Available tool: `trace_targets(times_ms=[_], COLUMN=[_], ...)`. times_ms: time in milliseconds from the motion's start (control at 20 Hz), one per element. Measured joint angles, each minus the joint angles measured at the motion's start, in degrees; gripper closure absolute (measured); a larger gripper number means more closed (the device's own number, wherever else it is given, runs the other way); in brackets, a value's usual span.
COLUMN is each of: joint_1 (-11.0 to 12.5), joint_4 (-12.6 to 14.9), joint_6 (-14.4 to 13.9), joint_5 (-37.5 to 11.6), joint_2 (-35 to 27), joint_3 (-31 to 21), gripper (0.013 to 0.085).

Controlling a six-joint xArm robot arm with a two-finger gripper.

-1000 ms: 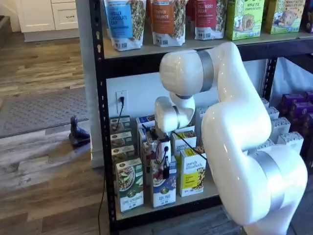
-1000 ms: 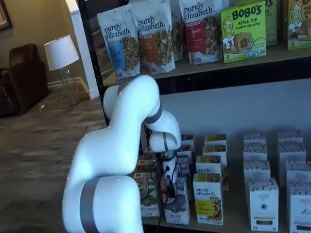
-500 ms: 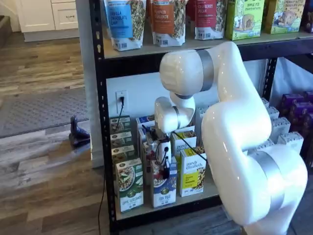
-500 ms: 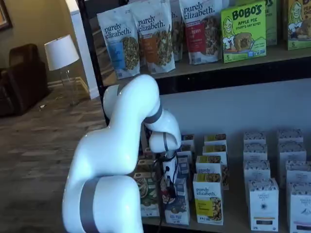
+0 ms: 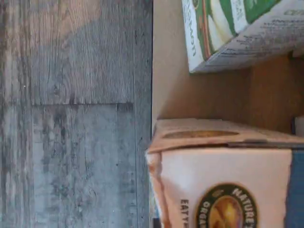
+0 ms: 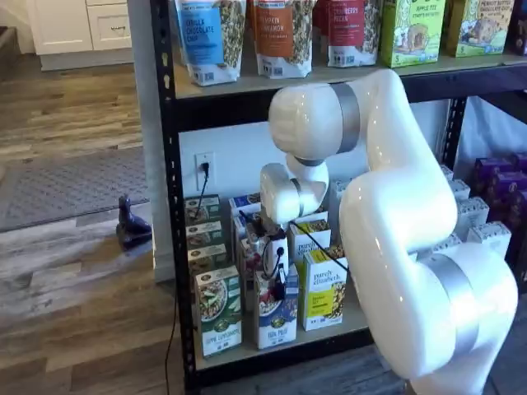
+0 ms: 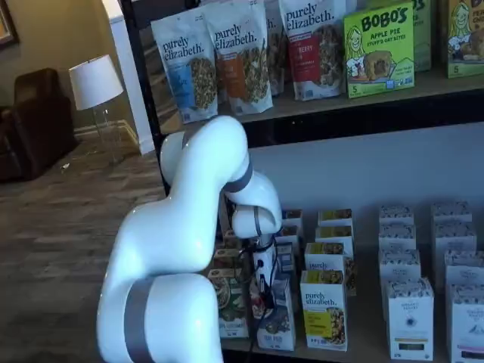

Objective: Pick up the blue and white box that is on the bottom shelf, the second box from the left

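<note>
The blue and white box (image 6: 276,317) stands upright at the front of the bottom shelf (image 6: 272,347), long axis vertical, directly at six o'clock beneath the end effector (image 6: 278,288), which hangs at its top edge. The green-and-white carton (image 6: 219,319) sits at nine o'clock. Cables and wrist hide the fingers; I cannot tell whether they are apart or clamped.

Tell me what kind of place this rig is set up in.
Probably a mock grocery shelf set up inside a home: a black steel rack stocked with granola bags and rows of cereal cartons, but with wood flooring, a table lamp and kitchen-style cabinets around it.
</note>
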State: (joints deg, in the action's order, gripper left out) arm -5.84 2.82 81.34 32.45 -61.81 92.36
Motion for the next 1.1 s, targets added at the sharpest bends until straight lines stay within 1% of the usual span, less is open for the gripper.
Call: trace_targets(times_ms=[50,400,650,900,1000,1100], joint_1=[0.02,0.10,0.09,-0.06,-0.28,-0.55], joint_4=[0.04,0.90,1.05,1.26,1.82,1.82], joint_6=[-0.02,-0.69,-0.84,-1.19,-1.90,-2.17], joint_5=[-0.03,-1.33,-2.52,-3.31,-3.47,-3.59], joint_2=[0.06,0.59,1.98,4.90,6.51,8.19], joint_3=[-0.11,-1.26,-3.27,-7.00,-9.04,-11.17], gripper=[0.0490,0.0490,0.0490,0.0490,0.0490,0.0490])
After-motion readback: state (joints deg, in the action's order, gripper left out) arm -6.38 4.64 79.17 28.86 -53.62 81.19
